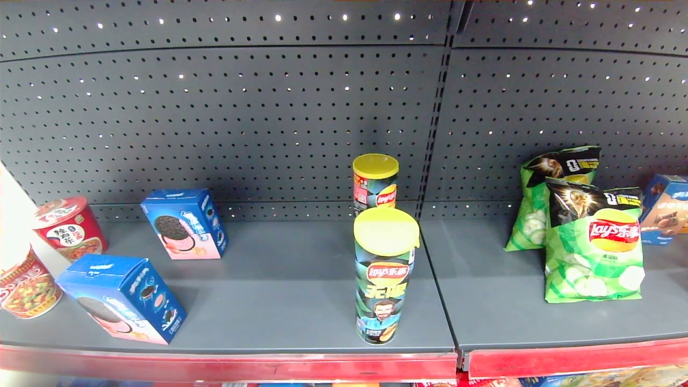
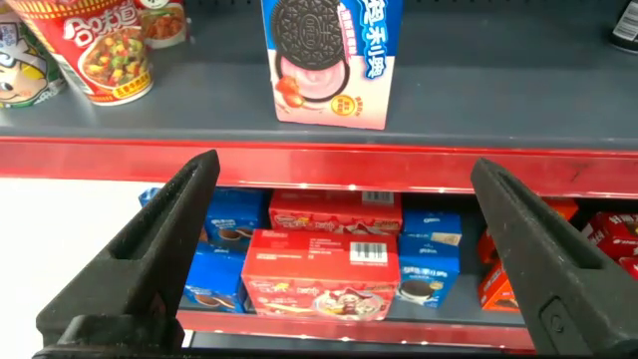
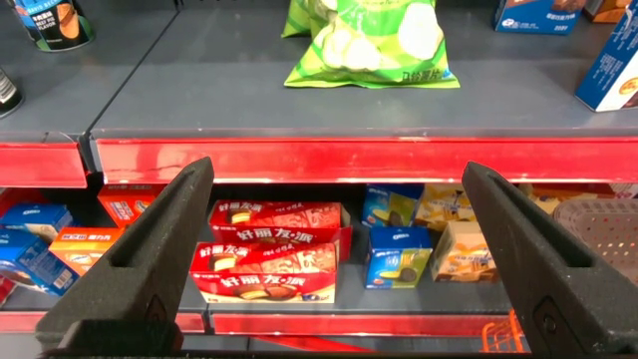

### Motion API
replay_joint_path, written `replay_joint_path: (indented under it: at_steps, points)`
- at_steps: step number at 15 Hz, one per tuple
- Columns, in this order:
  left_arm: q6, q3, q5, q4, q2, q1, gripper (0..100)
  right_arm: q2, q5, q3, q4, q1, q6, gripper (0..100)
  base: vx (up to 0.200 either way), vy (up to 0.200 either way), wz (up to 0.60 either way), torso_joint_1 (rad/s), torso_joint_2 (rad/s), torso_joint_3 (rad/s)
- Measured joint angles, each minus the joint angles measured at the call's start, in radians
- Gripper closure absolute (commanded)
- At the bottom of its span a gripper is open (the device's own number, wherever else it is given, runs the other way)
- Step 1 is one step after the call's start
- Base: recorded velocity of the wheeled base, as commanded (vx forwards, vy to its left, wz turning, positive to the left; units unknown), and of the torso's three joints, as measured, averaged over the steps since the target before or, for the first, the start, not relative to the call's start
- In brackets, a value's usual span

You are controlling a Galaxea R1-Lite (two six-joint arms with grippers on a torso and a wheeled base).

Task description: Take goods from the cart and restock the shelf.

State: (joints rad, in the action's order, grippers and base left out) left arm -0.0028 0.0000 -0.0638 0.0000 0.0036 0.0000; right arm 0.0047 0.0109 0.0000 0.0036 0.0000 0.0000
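Left of the front chip can (image 1: 384, 274), two cup noodles (image 1: 70, 226) and two cookie boxes (image 1: 123, 303) leave a stretch of the shelf (image 1: 290, 290) bare, and new stock would likely go there. The left pincer (image 2: 344, 168) gapes wide and empty, below and left of the can, level with the red lip (image 1: 231, 368). The can stands tall near that lip, with a second can (image 1: 375, 183) right behind it. An arm brushing in with goods could topple it off. Right of the can, leaning chip bags (image 1: 594, 247) might slump if nudged. The right pincer (image 3: 339, 168), below and right of the can, is wide and empty too.
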Motion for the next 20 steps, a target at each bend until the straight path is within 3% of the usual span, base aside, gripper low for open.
replay_joint_path:
  at_steps: [20]
  points:
    - [0.000, 0.000, 0.000, -0.001, 0.001, 0.000, 0, 0.000, 0.001, 0.000, 0.001, 0.000, -0.001, 0, 0.000, 0.000, 0.00, 0.000, 0.00, 0.000]
